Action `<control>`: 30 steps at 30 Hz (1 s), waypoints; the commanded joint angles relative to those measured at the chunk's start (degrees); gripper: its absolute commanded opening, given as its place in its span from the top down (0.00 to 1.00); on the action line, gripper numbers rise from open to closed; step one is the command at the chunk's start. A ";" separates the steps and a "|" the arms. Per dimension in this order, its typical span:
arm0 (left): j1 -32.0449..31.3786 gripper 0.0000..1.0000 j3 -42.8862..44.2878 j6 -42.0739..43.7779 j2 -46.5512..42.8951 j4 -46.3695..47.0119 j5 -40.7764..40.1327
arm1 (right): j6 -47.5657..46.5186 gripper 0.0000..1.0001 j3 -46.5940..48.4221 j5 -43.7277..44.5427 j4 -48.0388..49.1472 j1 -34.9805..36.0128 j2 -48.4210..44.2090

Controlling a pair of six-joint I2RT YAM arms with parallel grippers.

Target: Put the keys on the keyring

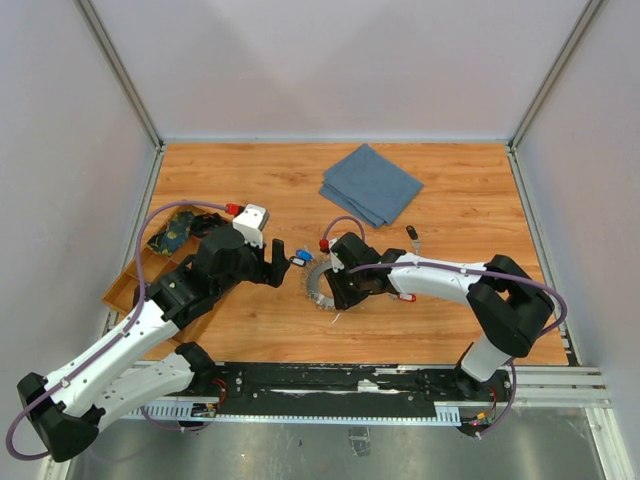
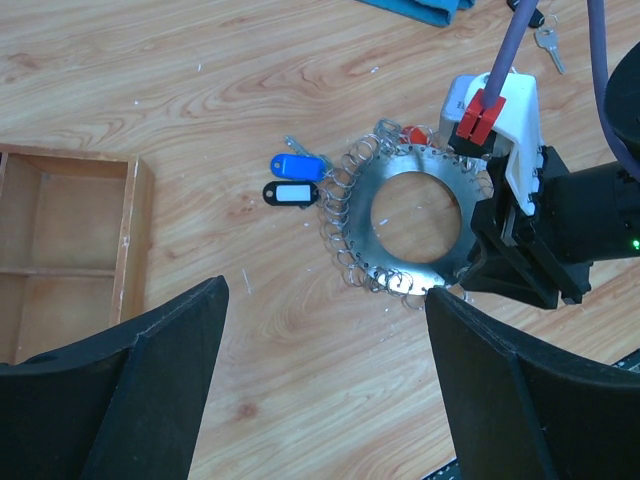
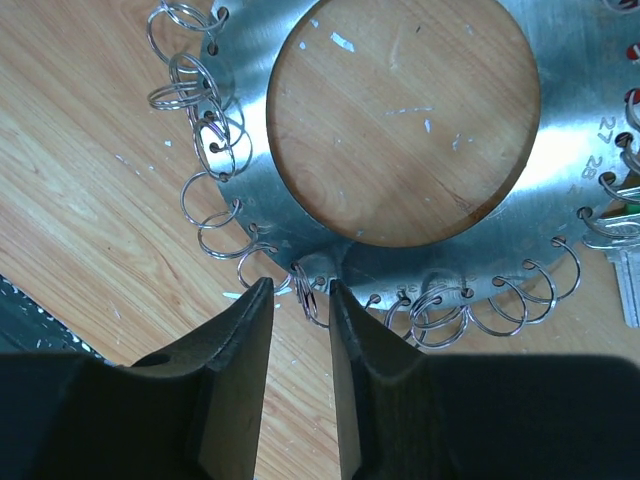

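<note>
Right wrist view: the keyring [image 3: 560,170] is lying flat on the counter [image 3: 90,200], straight ahead of the right pincer [image 3: 300,300], with its near rim meeting the fingertips.
Between the jaws: one small wire loop [image 3: 308,290] on that rim is sitting in the gap.
Right pincer state: the jaws are standing narrowed to a slim gap; I cannot tell whether they are pinching the loop.
Ahead of the left pincer [image 2: 325,290]: the blue- and black-tagged keys [image 2: 298,166] are lying just beside the ring's loops, their long axes running crosswise.
Left pincer state: released, gaping wide, holding nothing.
Nearer arm: the left one is looking nearer those keys.
</note>
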 commanded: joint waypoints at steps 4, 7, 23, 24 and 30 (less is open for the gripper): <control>0.12 0.15 -0.46 0.51 0.44 0.73 -0.71 | 0.35 0.74 1.93 -0.27 -2.72 1.31 0.98; 0.14 0.15 -0.50 0.45 0.53 0.74 -0.79 | 0.48 0.79 1.94 -0.15 -2.70 1.37 0.92; 0.14 0.15 -0.30 0.10 0.16 0.66 -1.59 | -2.31 0.99 0.78 0.70 -4.17 1.38 -4.95; 0.14 0.15 -0.27 0.00 -0.13 0.72 -1.59 | -3.17 0.99 0.68 1.23 -4.54 1.38 -6.52; 0.14 0.15 0.35 -1.46 -3.71 1.61 -1.98 | -8.50 0.99 -0.18 4.33 -7.15 1.38 -15.63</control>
